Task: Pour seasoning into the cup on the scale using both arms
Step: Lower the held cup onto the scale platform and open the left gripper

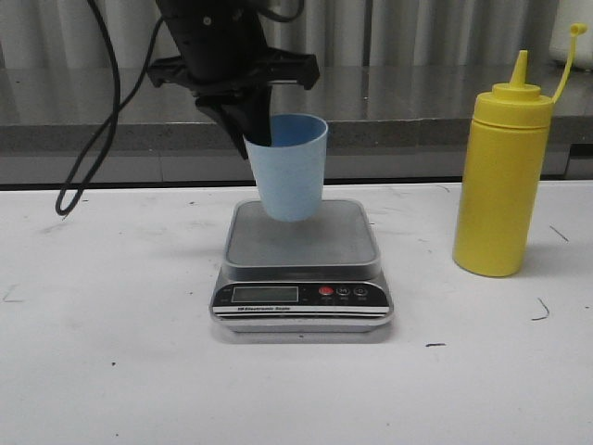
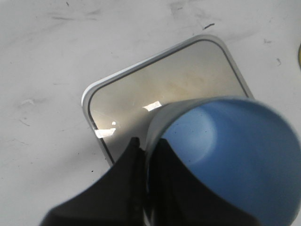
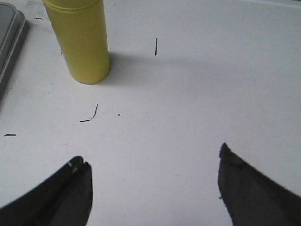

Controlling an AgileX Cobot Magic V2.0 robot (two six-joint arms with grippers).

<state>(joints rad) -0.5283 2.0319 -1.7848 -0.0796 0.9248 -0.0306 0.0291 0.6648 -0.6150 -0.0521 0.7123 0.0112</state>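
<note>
My left gripper [image 1: 252, 139] is shut on the rim of the pale blue cup [image 1: 291, 167], one finger inside and one outside. The cup hangs upright just above the steel platform of the scale [image 1: 303, 236], or barely touches it. In the left wrist view the cup [image 2: 230, 155] sits over the scale [image 2: 169, 80], pinched by the left gripper [image 2: 148, 146]. The yellow seasoning bottle [image 1: 500, 176] stands upright to the right of the scale, its cap off on its strap. My right gripper [image 3: 150, 160] is open over bare table, short of the seasoning bottle [image 3: 83, 40].
A black cable [image 1: 93, 120] loops down at the back left. A grey ledge [image 1: 417, 102] runs behind the white table. Small dark marks [image 3: 89, 115] dot the tabletop near the bottle. The scale's edge [image 3: 9, 37] shows in the right wrist view.
</note>
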